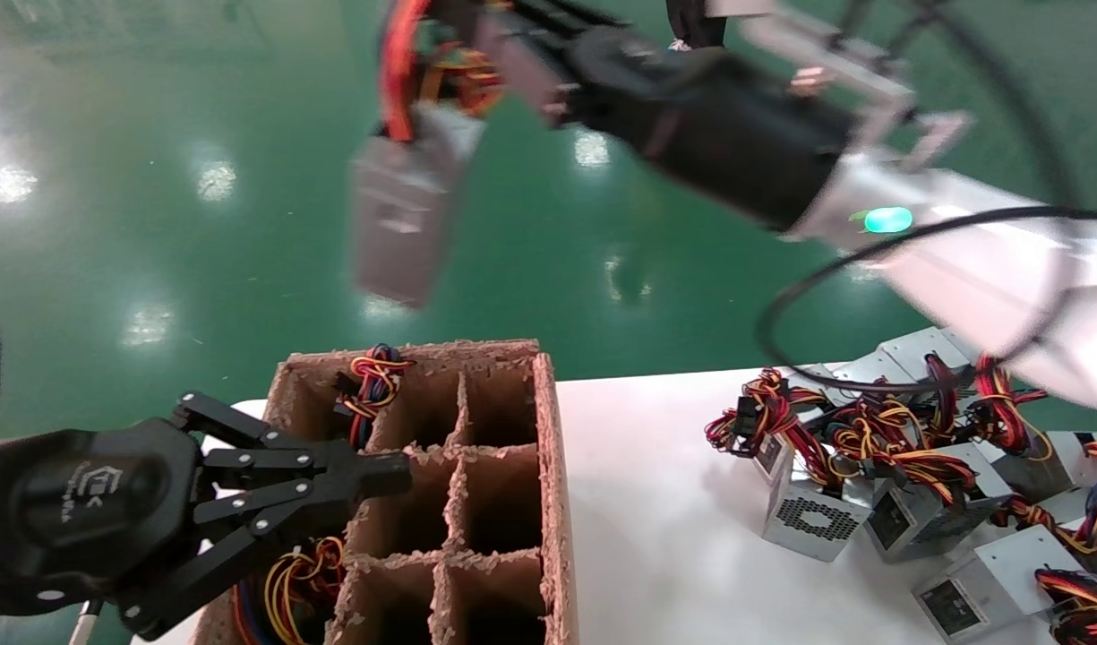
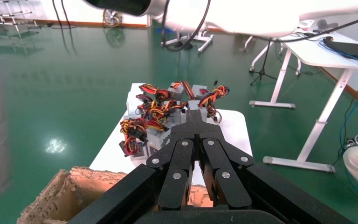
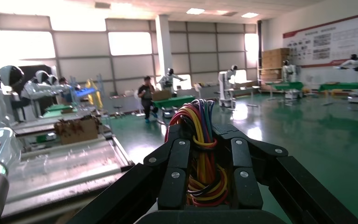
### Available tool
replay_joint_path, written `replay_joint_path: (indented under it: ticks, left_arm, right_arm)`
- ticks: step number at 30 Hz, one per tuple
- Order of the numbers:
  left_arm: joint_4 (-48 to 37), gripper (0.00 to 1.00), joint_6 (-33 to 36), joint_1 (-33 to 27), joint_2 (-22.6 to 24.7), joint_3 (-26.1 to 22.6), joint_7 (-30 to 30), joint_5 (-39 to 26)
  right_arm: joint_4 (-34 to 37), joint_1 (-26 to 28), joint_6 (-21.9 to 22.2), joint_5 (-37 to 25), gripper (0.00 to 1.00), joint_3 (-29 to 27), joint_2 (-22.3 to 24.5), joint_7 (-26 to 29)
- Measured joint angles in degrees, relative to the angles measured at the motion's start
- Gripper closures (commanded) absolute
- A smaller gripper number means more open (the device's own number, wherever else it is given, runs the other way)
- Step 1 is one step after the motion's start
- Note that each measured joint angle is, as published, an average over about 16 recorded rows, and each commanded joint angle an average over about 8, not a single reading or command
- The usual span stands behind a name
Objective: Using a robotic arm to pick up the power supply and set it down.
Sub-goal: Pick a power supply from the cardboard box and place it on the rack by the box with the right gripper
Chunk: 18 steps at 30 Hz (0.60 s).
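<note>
My right gripper (image 1: 499, 45) is raised high over the green floor beyond the table, shut on the coloured wire bundle (image 3: 200, 154) of a power supply. Its silver-grey box (image 1: 405, 210) dangles below the wires, above and behind the cardboard crate (image 1: 548, 448). In the right wrist view the wires fill the gap between the fingers (image 3: 179, 158) of the right gripper (image 3: 200, 133), and the box is hidden. My left gripper (image 1: 396, 473) is shut and holds nothing. It hovers over the crate's left side, idle.
The crate has several compartments; two on its left hold wire bundles (image 1: 373, 372) (image 1: 302, 573). A pile of similar power supplies (image 1: 870, 448) with tangled wires lies on the right of the white table (image 1: 655, 502). The pile (image 2: 168, 116) also appears in the left wrist view.
</note>
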<state>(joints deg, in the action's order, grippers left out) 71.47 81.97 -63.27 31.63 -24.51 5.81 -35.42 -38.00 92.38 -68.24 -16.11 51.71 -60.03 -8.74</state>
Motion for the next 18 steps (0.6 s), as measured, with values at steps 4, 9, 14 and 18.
replay_joint_path:
  ticks: [4, 9, 14, 18]
  left_arm:
    - [0.00, 1.00, 0.00, 0.00, 0.00, 0.00, 0.00, 0.00]
    - [0.00, 1.00, 0.00, 0.00, 0.00, 0.00, 0.00, 0.00]
    - [0.00, 1.00, 0.00, 0.00, 0.00, 0.00, 0.00, 0.00]
    - [0.00, 1.00, 0.00, 0.00, 0.00, 0.00, 0.00, 0.00]
  right_arm:
    - [-5.04, -1.16, 0.46, 0.10, 1.00, -0.49, 7.59, 1.65]
    - [-12.86, -4.21, 1.29, 0.80, 1.00, -1.01, 18.83, 4.06]
    - [-20.40, -9.08, 2.51, 2.74, 1.00, -1.35, 30.22, 5.80]
    - [-25.12, -14.01, 3.38, 5.68, 1.00, -1.34, 38.20, 6.24]
